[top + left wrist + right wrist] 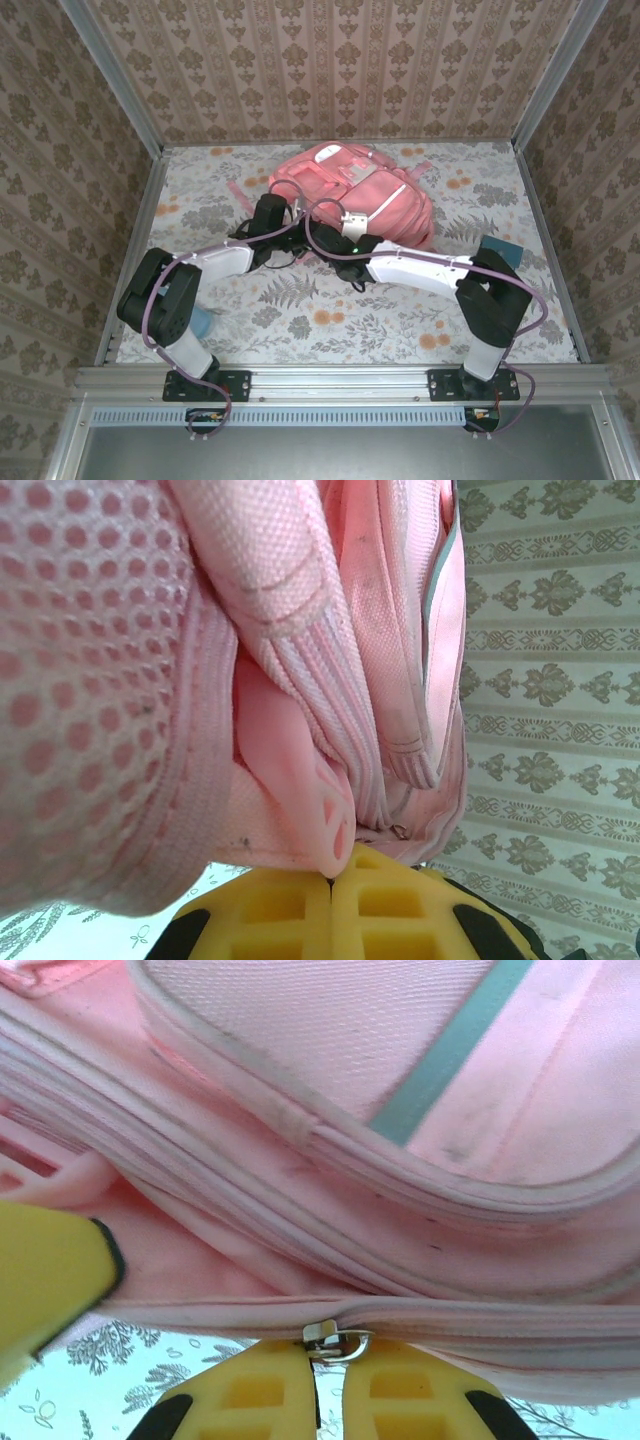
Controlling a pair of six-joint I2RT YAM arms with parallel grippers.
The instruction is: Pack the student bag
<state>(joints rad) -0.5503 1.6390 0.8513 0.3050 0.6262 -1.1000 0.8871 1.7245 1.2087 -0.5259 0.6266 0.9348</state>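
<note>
The student bag (pixel 352 192), a large pink backpack with a white stripe, lies at the back middle of the table. My left gripper (pixel 268 216) is at its near left side. In the left wrist view the yellow fingertips (pixel 300 900) are pressed together at the end of a pink plastic strap buckle, so the left gripper (pixel 332 878) is shut. My right gripper (pixel 350 228) is at the bag's near edge. Its jaws (pixel 330 1360) are pinched on a metal zip pull (pixel 336 1341) that hangs from a zip line of the bag (pixel 420 1190).
A flat dark-blue booklet (pixel 500 248) lies near the right arm's elbow. A light-blue object (pixel 205 322) sits by the left arm's base. Loose pink straps (pixel 240 195) trail left of the bag. Patterned walls enclose the table on three sides.
</note>
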